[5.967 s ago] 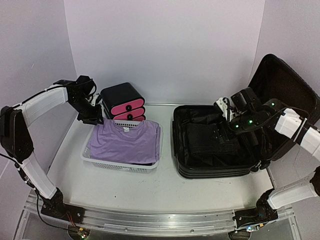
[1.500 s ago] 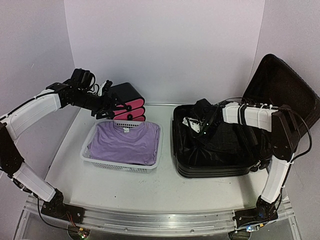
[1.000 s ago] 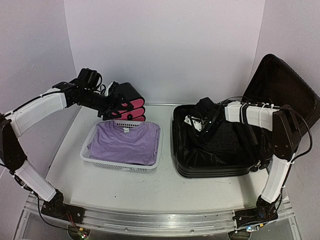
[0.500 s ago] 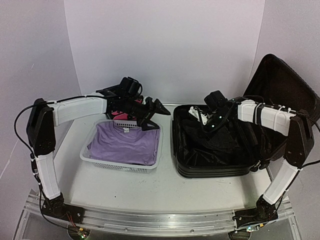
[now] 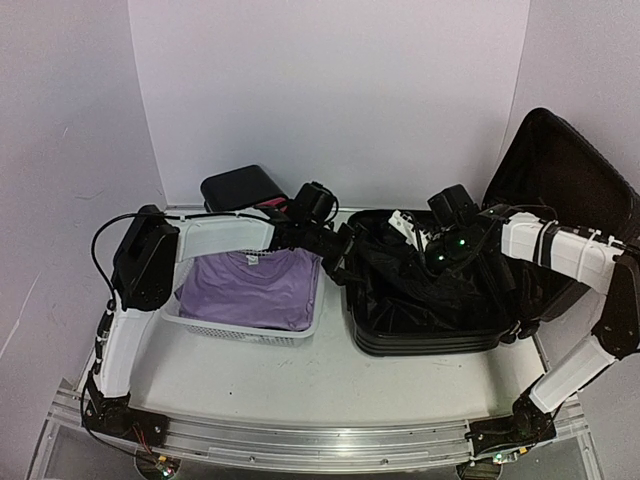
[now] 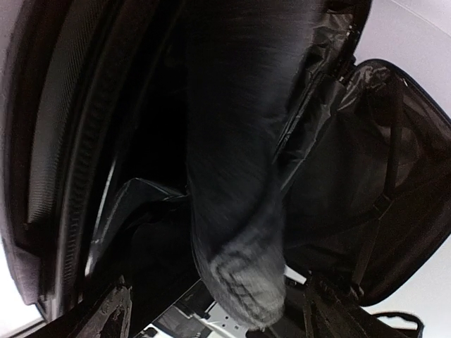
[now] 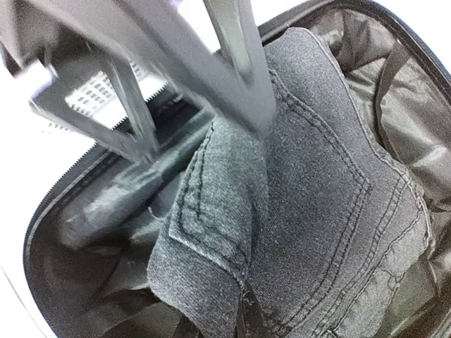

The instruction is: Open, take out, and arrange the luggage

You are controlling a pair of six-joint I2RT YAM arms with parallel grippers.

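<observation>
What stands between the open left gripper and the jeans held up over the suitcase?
Nothing visible. The left gripper faces the jeans directly from the left edge of the suitcase. They hang from the shut right gripper, with only air in between.

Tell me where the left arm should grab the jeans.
Probably the hanging lower fold of the jeans, approached from the suitcase's left side. The right fingers pinch the top, so the denim drapes free below, facing the open left fingers.
</observation>
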